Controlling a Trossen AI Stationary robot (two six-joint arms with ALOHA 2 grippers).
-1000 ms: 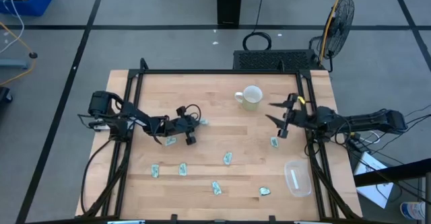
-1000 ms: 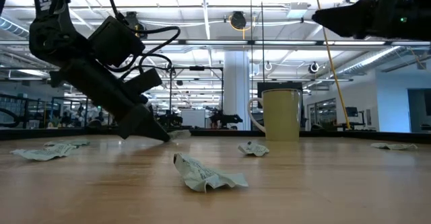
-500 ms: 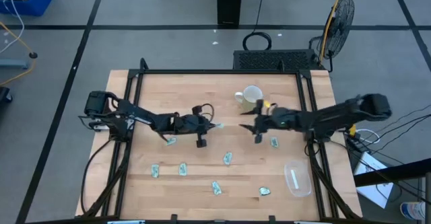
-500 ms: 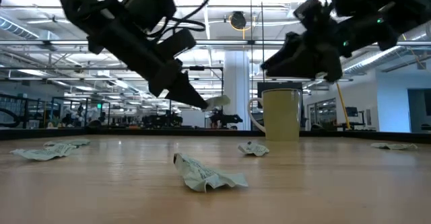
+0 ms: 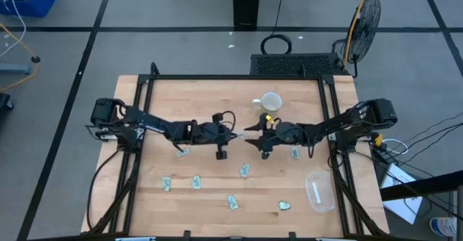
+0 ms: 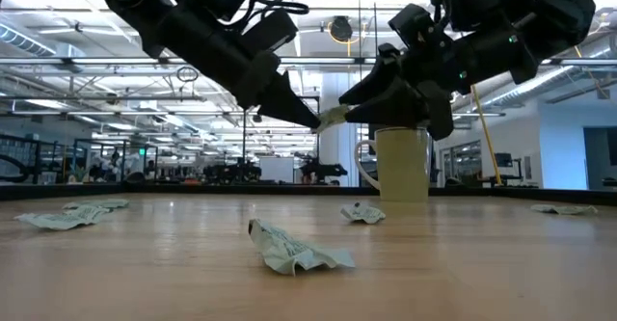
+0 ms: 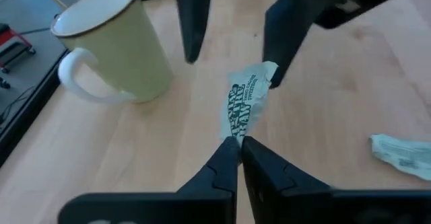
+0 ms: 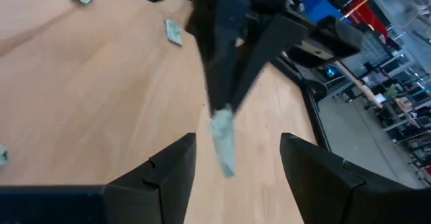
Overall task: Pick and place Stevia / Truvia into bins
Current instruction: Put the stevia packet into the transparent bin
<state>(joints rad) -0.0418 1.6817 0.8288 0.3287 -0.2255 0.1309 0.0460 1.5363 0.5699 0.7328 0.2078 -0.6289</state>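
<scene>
Over the middle of the counter, the two arms meet nose to nose, the left reaching in from the left edge and the right from the right edge, both held clear above the wood. Near the front right corner the bin sits on the right arm's side, well apart from the meeting point. Just behind that point stands the mug.

The left pincer is pinched narrow on one end of a sachet, and the packet's long axis runs straight out from its tips toward the right arm, with the free end foremost. The right pincer stands wide, its two fingers splayed on either side of that free end; in the left wrist view one of its tips seems to touch or nearly touch the packet's far end, but I cannot tell for sure. So the held sachet lies directly ahead of the right pincer, along its reach, not crosswise, which suits a mid-air handover: the right arm is the nearer one to the bin.

I judge the coming move hinges on the right fingers closing on the free end before the left lets go, since the paper is limp and could slip between them.

Other sachets lie scattered across the front half of the counter, none yet clearly in the bin.
</scene>
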